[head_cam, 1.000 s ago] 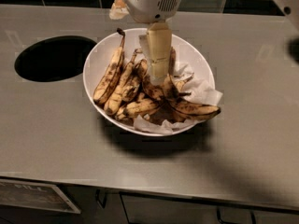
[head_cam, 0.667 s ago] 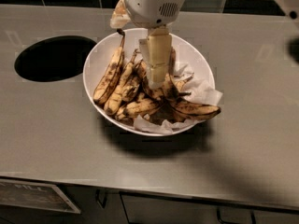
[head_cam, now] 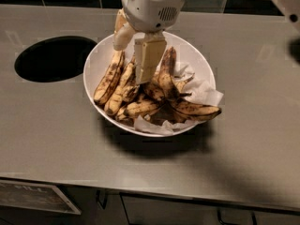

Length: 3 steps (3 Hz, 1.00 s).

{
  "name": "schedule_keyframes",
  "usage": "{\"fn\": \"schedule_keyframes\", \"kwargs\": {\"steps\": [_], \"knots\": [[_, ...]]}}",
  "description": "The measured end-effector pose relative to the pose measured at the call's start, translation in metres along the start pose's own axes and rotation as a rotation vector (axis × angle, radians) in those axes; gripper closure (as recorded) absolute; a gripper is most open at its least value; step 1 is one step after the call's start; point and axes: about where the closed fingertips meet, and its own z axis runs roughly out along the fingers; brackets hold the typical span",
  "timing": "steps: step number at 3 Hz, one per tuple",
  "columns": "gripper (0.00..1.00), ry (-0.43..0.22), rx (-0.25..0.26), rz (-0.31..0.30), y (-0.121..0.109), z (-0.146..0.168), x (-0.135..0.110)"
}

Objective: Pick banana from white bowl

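The white bowl (head_cam: 199,60) sits mid-counter, lined with white paper and piled with several overripe, brown-blotched bananas. One long curved dark banana (head_cam: 194,110) lies along the front right rim. Another (head_cam: 166,71) leans upright in the middle. Paler spotted ones (head_cam: 111,76) lie at the left. My gripper (head_cam: 143,74), on a white wrist housing (head_cam: 150,6), hangs from above over the left-middle of the pile. Its cream lower end reaches among the bananas, right beside the upright one. It holds no banana.
A large dark round hole (head_cam: 54,57) is cut into the grey counter (head_cam: 51,139) left of the bowl. A dark tiled wall runs along the back. Cabinet fronts with handles show below the counter's front edge.
The gripper has shifted a little left within the bowl. The upright dark banana to its right now shows more fully. The bowl has not moved.
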Motion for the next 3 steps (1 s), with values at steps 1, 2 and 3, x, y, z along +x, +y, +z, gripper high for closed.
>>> {"fn": "schedule_keyframes", "kwargs": {"steps": [1,2,3], "knots": [[0.41,-0.006,-0.020,-0.037,-0.0005,0.0021,-0.0003],[0.40,-0.014,-0.030,-0.073,-0.0059,0.0036,0.0029],[0.40,-0.022,-0.044,-0.105,-0.0086,0.0056,0.0034]]}}
